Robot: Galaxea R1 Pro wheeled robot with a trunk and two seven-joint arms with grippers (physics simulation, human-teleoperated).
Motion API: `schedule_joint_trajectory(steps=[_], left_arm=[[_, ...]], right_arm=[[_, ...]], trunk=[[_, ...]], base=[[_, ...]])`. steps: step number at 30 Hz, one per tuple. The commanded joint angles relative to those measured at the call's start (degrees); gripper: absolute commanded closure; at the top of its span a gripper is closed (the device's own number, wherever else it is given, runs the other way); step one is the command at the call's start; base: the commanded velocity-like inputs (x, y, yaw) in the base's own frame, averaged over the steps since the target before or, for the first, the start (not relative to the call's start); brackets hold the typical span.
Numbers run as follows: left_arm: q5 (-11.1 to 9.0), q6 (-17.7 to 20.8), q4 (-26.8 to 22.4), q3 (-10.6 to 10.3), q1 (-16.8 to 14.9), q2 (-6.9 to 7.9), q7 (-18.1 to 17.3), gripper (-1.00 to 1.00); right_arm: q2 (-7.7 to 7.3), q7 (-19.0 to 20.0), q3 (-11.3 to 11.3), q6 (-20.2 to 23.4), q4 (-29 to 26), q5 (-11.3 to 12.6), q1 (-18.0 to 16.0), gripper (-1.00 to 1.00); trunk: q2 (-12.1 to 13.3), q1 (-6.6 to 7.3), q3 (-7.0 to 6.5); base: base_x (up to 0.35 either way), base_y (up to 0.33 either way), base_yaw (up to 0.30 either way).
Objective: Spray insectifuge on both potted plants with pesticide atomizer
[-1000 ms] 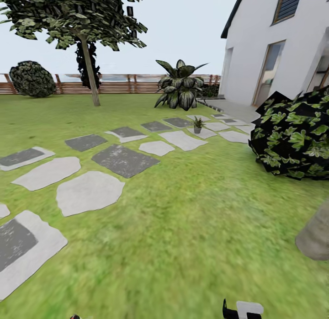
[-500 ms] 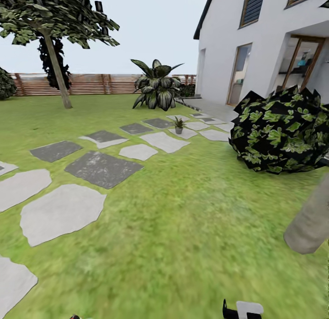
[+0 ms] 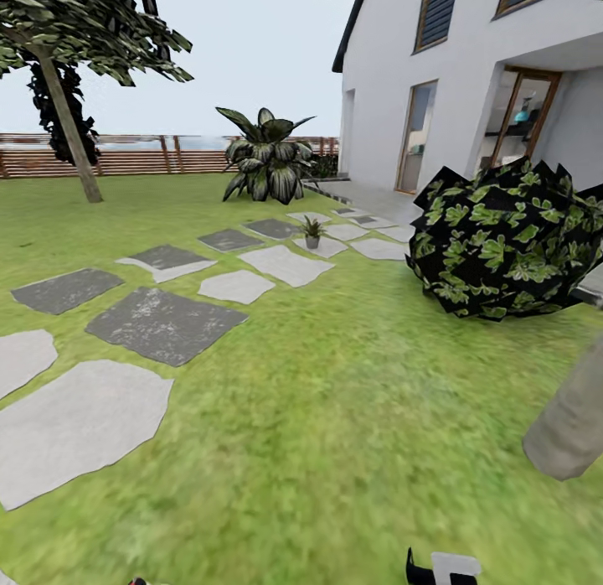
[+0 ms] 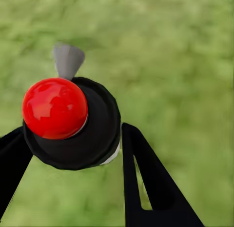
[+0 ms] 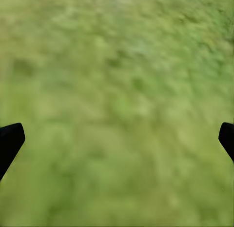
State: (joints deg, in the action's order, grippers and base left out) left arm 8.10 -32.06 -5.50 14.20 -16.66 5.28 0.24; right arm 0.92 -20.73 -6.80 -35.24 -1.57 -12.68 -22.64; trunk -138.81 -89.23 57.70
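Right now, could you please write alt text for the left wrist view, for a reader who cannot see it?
The left gripper is shut on the pesticide atomizer, a round black body with a glossy red ball on top and a small grey nozzle. Its two black fingers flank the body. Behind lies blurred green lawn.

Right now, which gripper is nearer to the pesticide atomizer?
Left. The left gripper holds the pesticide atomizer between its black fingers. The right gripper is open, with just blurred lawn between its fingertips.
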Motion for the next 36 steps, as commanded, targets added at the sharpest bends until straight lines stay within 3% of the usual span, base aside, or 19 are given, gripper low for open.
schedule_joint_trajectory(steps=[1,36], left_arm=[[0.6,-0.2,0.1,0.5,0.0,0.00,0.0,1.00],[0.7,-0.4,0.1,0.6,0.0,0.08,0.0,1.00]], right_arm=[[0.03,-0.3,-0.5,-0.1,0.1,-0.6,0.0,-1.00],[-0.05,-0.4,-0.5,0.3,0.1,-0.5,0.0,-1.00]], trunk=[[0.0,-0.02,0.05],[0.0,-0.02,0.05]], base=[[0.336,0.002,-0.001],[0.338,0.000,0.000]])
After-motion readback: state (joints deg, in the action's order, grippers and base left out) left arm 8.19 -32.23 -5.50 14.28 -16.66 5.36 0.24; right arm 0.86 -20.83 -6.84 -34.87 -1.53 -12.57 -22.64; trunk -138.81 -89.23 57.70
